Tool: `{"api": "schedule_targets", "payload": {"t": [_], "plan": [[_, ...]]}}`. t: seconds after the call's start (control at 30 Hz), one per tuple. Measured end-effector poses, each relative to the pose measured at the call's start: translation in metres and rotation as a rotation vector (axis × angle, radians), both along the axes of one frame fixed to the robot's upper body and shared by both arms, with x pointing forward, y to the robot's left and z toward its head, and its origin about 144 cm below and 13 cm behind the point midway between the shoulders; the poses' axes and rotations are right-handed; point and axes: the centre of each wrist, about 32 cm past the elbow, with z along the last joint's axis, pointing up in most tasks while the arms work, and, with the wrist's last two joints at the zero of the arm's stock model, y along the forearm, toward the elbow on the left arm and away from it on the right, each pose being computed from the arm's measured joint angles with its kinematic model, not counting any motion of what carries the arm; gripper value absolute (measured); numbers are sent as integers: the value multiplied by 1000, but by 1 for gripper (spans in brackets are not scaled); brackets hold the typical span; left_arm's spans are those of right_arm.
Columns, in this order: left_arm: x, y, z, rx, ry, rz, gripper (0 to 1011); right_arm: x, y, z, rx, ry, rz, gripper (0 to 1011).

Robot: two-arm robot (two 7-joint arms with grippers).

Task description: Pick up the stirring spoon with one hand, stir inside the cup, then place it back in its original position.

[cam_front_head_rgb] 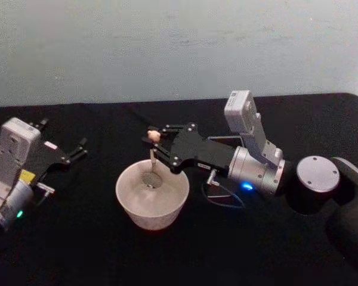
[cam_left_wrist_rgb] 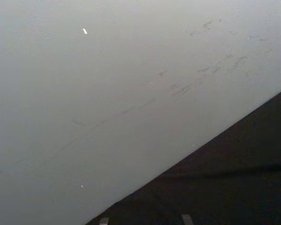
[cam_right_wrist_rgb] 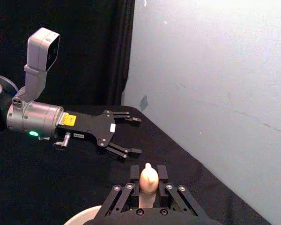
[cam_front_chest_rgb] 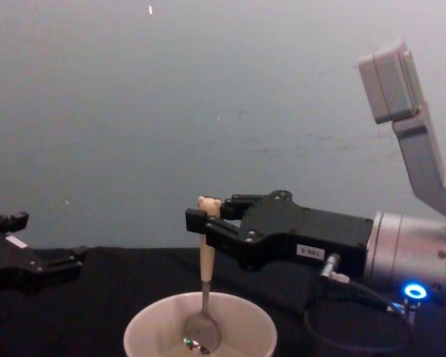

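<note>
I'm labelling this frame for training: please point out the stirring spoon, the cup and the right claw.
stirring spoon (cam_front_chest_rgb: 206,277): chest view, on the beige handle.
cup (cam_front_head_rgb: 150,215): head view, on its outer front wall.
right claw (cam_front_chest_rgb: 202,221): chest view, between its fingertips gripping the stirring spoon.

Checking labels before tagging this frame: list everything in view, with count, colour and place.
spoon: 1, metal bowl with beige handle, upright with its bowl down inside the cup
cup: 1, cream-white, on the table at centre
table: 1, black cover, under the cup
wall: 1, pale grey-blue, behind the table
right gripper: 1, black, above the cup, jaws shut on the spoon's handle top
left gripper: 1, black, at the robot's left, apart from the cup, jaws open and empty
</note>
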Motion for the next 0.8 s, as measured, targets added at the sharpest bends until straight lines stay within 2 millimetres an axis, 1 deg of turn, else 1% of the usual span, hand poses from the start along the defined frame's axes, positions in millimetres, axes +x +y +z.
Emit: {"api": "schedule_targets", "payload": {"t": [0.4,0.8], "plan": [[0,0,0,0,0,0,1002,-7,-11,3,-3,1,0,214],[0,0,0,0,0,0,1001,-22,-27,5,-31,18,35,214]]}}
